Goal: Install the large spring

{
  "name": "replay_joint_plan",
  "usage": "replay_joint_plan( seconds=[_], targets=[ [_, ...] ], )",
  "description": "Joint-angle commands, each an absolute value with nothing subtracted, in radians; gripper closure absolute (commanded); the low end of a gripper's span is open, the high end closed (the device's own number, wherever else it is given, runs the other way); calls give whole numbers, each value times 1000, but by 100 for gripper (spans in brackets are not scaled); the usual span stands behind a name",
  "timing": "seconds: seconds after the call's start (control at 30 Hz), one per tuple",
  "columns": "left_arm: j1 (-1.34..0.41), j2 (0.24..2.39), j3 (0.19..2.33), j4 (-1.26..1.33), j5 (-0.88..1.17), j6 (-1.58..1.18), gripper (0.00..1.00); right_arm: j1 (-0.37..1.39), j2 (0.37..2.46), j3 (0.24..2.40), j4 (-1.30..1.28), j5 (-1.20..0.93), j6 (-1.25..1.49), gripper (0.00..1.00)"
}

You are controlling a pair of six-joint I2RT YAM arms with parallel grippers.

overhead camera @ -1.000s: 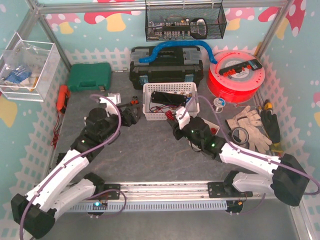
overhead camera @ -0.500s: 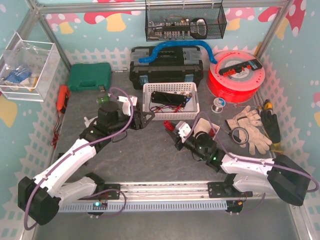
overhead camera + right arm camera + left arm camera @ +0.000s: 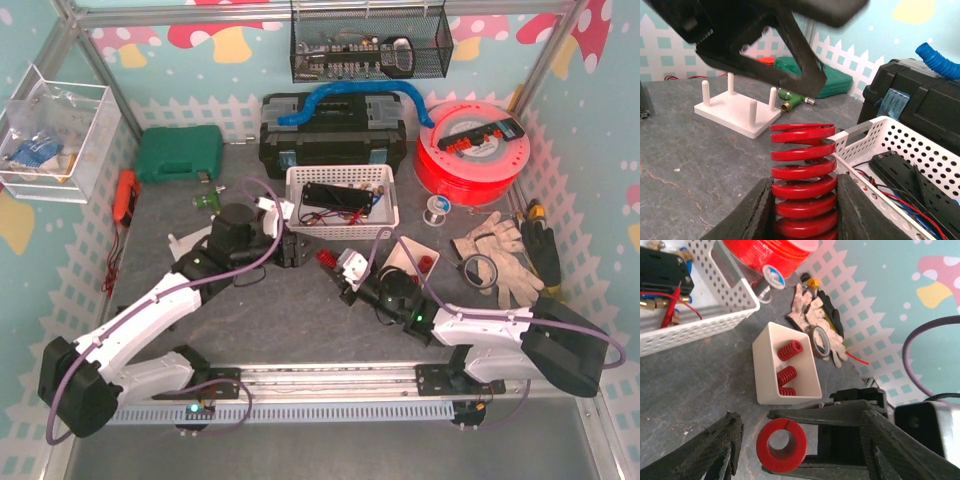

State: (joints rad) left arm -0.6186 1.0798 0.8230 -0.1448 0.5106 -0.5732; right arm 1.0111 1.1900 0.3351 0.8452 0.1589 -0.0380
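You have, left to right: white peg base [image 3: 188, 243]; left gripper [image 3: 290, 246], splayed and empty; large red spring [image 3: 327, 258], long axis aimed at that gripper, just beside it; right gripper [image 3: 343, 272], clenched on the spring's far coils.

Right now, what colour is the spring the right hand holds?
Red. The spring shows best in the right wrist view.

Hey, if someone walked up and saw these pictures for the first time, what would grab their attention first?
The large red spring stands out first, clamped in the right gripper near the table's middle, with the open left gripper facing its end. Next is the bright red spool at the back right. A white tray holding more red springs sits just beyond the grippers.
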Motion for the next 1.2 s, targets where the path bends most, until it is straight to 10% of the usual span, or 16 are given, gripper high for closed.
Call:
replay_joint_plan(
  seconds=[0.0, 0.37, 0.63, 0.97, 1.17],
  targets=[
    [-646, 1119, 802, -127, 525, -577, 35, 1025, 1194, 366, 909, 176, -49, 90],
    [-681, 1209, 825, -106, 533, -579, 48, 1034, 1197, 364, 921, 186, -54, 91],
    [-681, 1149, 793, -84, 501, -575, 87, 1036, 1219, 369, 926, 196, -50, 87],
    [-636, 1027, 795, -136, 329, -527, 100, 1036, 1224, 473, 719, 336, 49, 21],
    [-566, 984, 818, -227, 89, -520, 100, 1035, 1167, 587, 433, 430, 174, 2]
  ],
)
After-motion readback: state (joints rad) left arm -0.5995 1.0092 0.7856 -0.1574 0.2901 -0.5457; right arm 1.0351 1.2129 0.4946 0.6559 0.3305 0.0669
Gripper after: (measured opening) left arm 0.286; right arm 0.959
